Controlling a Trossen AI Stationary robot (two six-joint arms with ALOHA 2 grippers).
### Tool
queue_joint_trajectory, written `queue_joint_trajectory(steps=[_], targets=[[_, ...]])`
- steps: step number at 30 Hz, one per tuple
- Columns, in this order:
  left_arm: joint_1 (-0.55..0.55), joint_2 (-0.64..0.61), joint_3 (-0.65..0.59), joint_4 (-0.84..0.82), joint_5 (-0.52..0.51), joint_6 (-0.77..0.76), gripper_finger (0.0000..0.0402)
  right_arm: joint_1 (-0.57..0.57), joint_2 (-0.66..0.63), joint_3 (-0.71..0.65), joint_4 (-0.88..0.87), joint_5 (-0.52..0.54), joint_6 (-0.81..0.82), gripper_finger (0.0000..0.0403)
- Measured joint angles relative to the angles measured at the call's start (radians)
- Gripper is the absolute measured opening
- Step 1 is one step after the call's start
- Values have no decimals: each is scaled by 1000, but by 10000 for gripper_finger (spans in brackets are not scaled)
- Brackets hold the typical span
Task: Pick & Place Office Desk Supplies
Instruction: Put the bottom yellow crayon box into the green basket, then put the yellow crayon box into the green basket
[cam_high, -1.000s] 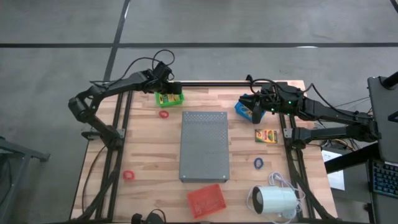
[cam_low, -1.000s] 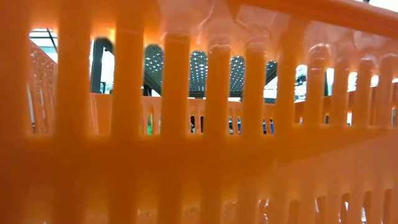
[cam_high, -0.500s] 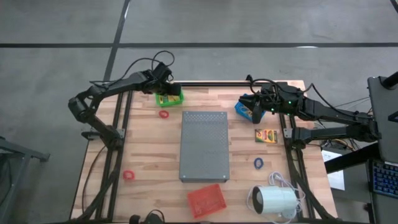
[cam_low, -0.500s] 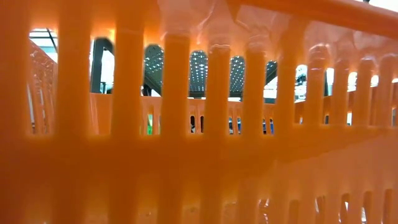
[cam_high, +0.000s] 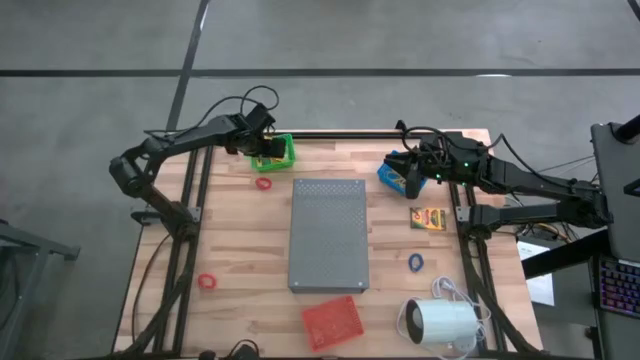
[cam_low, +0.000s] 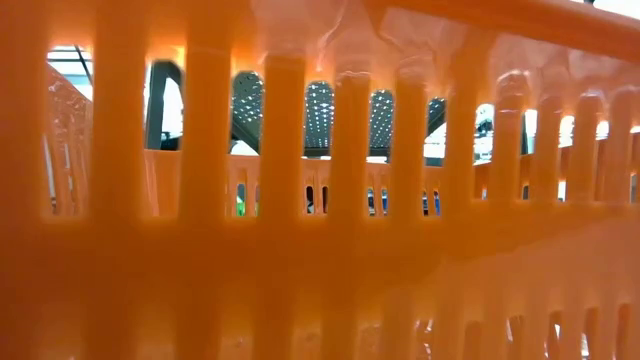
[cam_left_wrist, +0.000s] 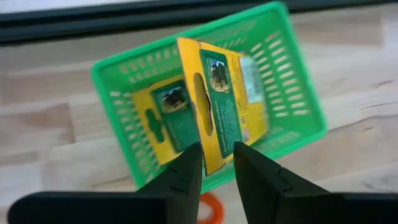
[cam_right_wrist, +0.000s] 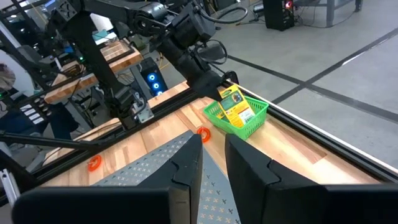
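At the table's far left, my left gripper (cam_high: 265, 146) points down into a green basket (cam_left_wrist: 298, 93), part open around a yellow crayon box (cam_left_wrist: 219, 93) that stands slanted in it. A second crayon box (cam_left_wrist: 163, 115) lies flat on the basket's floor. In the right wrist view, the slanted box (cam_right_wrist: 235, 103) sticks up out of the basket (cam_right_wrist: 244, 122). My right gripper (cam_right_wrist: 214, 146) hovers nearly level over a blue basket (cam_high: 387, 174) at the far right, its fingers a little open and holding nothing. Another crayon box (cam_high: 427, 217) lies flat on the table at the right. My left gripper has the crayon box's near end (cam_left_wrist: 217, 163) loose between its two fingers. The fingers come from above, slanting steeply down. The box reaches away from them, tilted, with its far end down in the green basket over the flat box.
A grey perforated slab (cam_high: 329, 235) fills the table's middle. Red rings (cam_high: 263, 184) (cam_high: 207, 282) and a blue ring (cam_high: 416, 262) lie on the wood. A red basket (cam_high: 332, 322) and a white cylinder (cam_high: 440, 322) stand near the front edge. An orange basket wall (cam_low: 320, 250) blocks the low view.
My left gripper has tipped farther downward over the green basket and now hides most of the yellow box that showed there in the high view. My right arm has kept still.
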Motion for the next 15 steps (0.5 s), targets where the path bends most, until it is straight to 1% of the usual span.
queue_joint_trajectory(steps=[6, 11, 15], targets=[[0, 0, 0, -76, -34, -26, 98, 0, 0, 0, 0, 0, 0, 74], [0, 0, 0, -83, -46, -26, 98, 0, 0, 0, 0, 0, 0, 80], [0, 0, 0, -83, -47, -26, 98, 0, 0, 0, 0, 0, 0, 77]])
